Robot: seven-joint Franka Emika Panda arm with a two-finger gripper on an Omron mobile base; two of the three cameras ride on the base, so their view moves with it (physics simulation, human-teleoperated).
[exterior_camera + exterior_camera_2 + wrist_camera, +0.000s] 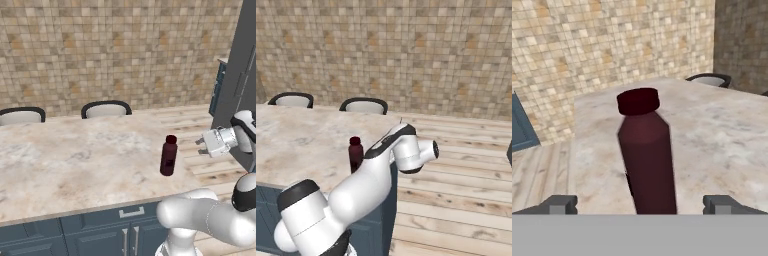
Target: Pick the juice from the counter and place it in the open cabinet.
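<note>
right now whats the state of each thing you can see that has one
slim dark maroon juice bottle: upright, capped, standing on the counter, not gripped
claw: open, fingertips short of the bottle
beige marbled stone counter: bears the bottle near its right edge
blue drawer fronts: shut

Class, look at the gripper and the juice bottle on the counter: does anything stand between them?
Nothing visible does. In the hand view the juice bottle stands upright on the counter, centred ahead of the open gripper, with only bare counter between them.
</note>
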